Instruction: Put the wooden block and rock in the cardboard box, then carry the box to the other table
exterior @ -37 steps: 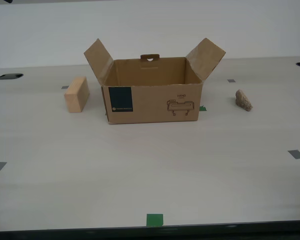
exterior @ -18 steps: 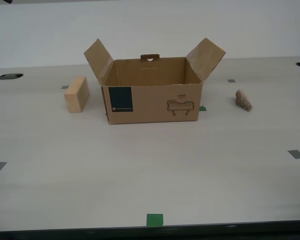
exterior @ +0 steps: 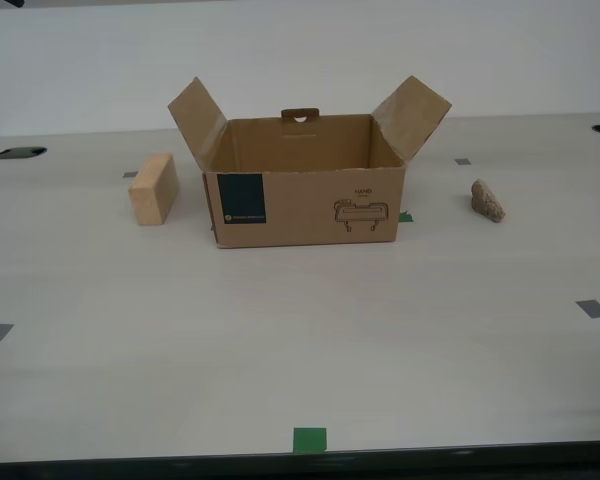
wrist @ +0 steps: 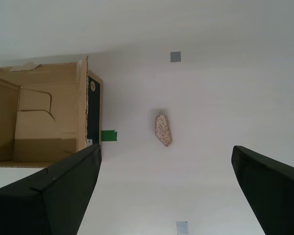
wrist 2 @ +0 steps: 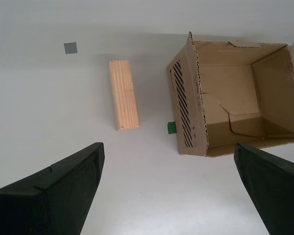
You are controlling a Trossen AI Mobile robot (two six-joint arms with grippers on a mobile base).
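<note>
Corrugated brown cardboard forms the cardboard box [exterior: 305,180], which stands open on the pale, smooth worktop [exterior: 300,340] with its two side flaps angled up and outward, a dark blue label and a line drawing on its front wall, and a small handle tab on its back rim. Its inside is bare cardboard.

The wooden block [exterior: 152,188] is a pale tan brick of smooth wood with fine straight grain; it lies on the worktop just beside the box, towards the exterior view's left. The rock [exterior: 487,200] is a rough, lumpy, brownish-grey stone, tapered at one end, lying apart from the box towards the exterior view's right. Small grey tape squares [exterior: 592,308] and green tape marks [exterior: 309,439] dot the surface.

The second gripper [wrist 2: 169,191] hangs high above the worktop, looking straight down, its dark jaws spread wide and holding nothing; the wooden block [wrist 2: 124,94] lies ahead of them, nearer one jaw, and the box [wrist 2: 235,98] ahead nearer the other.

The first gripper [wrist: 166,191] is posed likewise, pointed down with jaws wide apart and empty; the rock [wrist: 163,129] lies ahead, between their lines, and the box [wrist: 44,117] sits beyond one jaw.
</note>
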